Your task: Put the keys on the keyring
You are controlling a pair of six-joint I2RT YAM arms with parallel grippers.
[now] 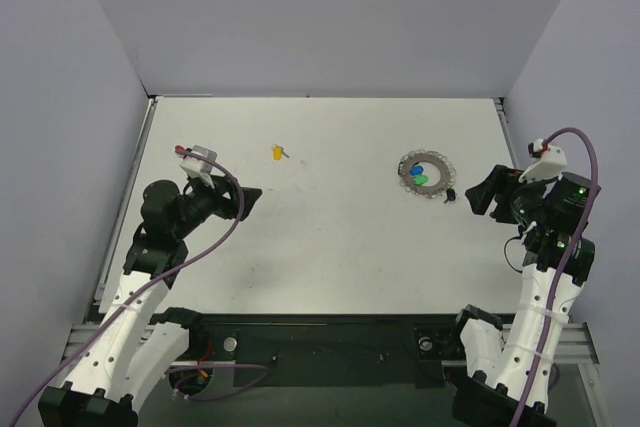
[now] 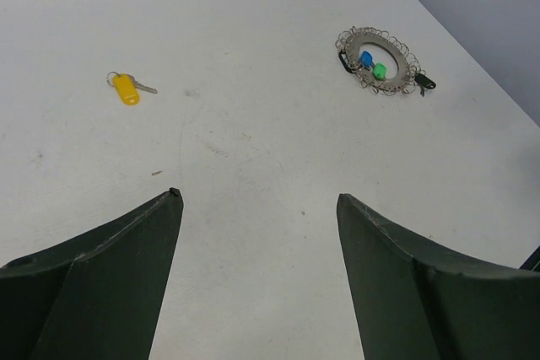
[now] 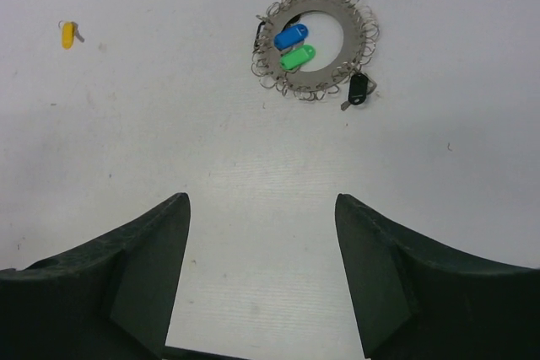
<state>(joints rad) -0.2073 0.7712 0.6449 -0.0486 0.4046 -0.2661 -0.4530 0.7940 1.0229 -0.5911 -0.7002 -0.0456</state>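
We see the keyring lying flat on the white bench, in its right half and nearer the far edge than the near one, short of the far right corner. It is a silvery flat band with small wire loops all round its rim. The blue key and the green key lie side by side with their coloured heads partly over the band and partly over the hole in its middle. We cannot tell whether either is threaded onto a loop. A black-headed key rests against the outer rim of the ring, on the side toward the right edge of the bench. The yellow key lies alone near the far edge, left of the middle and well apart from the ring. The left gripper hangs over the left part of the bench, its jaws spread wide with only bare bench between them. The right gripper sits close to the right edge, near the ring but clear of it. Its jaws also stand apart and hold nothing, and its wrist view looks straight toward the ring.
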